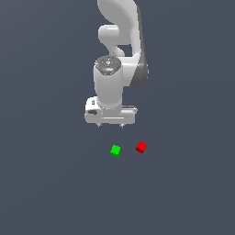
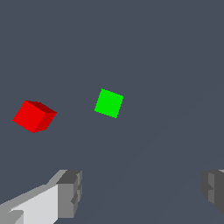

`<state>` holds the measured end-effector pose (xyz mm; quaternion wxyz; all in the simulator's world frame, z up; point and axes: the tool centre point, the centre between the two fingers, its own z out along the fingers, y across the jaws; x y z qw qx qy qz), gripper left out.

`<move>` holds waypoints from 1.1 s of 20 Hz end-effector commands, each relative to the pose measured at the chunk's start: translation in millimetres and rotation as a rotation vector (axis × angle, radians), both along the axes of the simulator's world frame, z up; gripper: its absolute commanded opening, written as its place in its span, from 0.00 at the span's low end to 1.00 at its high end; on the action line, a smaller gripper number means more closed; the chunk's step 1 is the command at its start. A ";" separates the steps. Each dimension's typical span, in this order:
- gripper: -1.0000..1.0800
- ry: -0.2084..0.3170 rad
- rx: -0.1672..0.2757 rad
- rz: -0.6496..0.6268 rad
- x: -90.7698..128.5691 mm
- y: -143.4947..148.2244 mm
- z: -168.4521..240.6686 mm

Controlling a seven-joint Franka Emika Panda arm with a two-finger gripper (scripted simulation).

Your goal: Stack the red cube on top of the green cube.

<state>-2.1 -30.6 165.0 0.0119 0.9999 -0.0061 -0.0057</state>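
A single white robot arm was shown reaching down over a plain dark grey floor, its gripper held above the surface with nothing in it. The jaws were spread wide, and in the wrist view the two grey fingertips were seen far apart, with only bare floor between them. Two tiny cubes were set on the floor, well apart from each other and neither touched by the gripper. The green cube was found almost straight below the jaws, slightly forward of them, while the red cube was placed off to one side, beyond one finger's line, toward the exterior view's right. In the wrist view the red cube was seen turned at an angle, so its faces were not squared up with the fingers; the green cube was also shown slightly rotated. Since the red cube had to be picked up first, it was judged that a sideways shift past the green cube, and probably a twist of the wrist, would be needed before any descent. Both fingers were cut off at the edge of the wrist view, and the fingertips were too small in the exterior view to be made out clearly. The height of the jaws above the floor could not be told.
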 end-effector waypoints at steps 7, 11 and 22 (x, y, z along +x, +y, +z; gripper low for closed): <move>0.96 0.000 0.001 -0.017 -0.4 4.8 -2.9; 0.96 -0.001 0.002 -0.047 -1.0 13.3 -8.0; 0.96 -0.006 0.007 -0.206 1.0 59.2 -35.3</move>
